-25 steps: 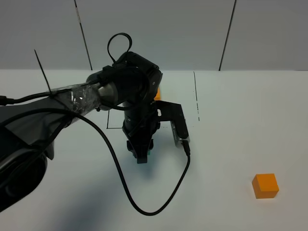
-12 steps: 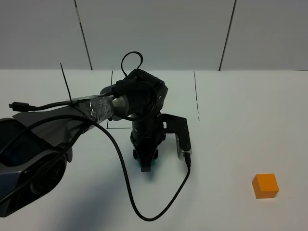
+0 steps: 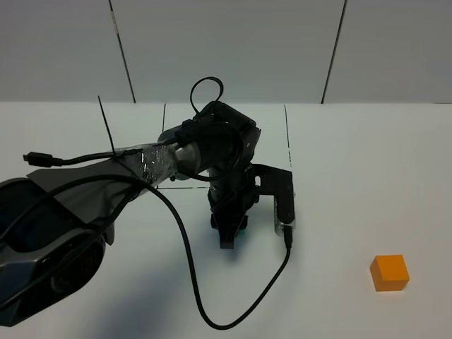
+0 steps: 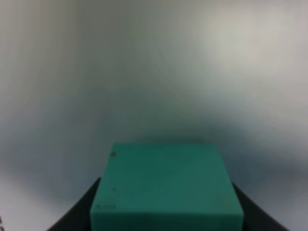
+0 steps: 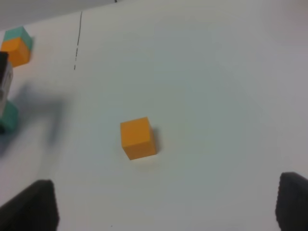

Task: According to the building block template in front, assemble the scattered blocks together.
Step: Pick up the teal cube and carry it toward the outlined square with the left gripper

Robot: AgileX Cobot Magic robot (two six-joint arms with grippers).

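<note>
White tabletop [image 3: 353, 176] under a grey panelled wall [image 3: 226, 49], and nearest us sits the loose matte orange cube [image 3: 389, 272], the right gripper [image 5: 168, 207] looking down on it, jaws wide and empty. Well left of that cube and farther back, the left gripper [image 3: 229, 241] is clamped on the matte teal-green cube [image 4: 166, 185]; farther yet, the joined teal-and-orange template [image 5: 17, 44]. Risk: a skewed set-down, or the trailing black cable [image 3: 212, 311] nudging it, could leave a gap.

A lab test bench: white table [image 3: 353, 176], thin black lines [image 3: 287, 134], grey panelled wall [image 3: 233, 49].
</note>
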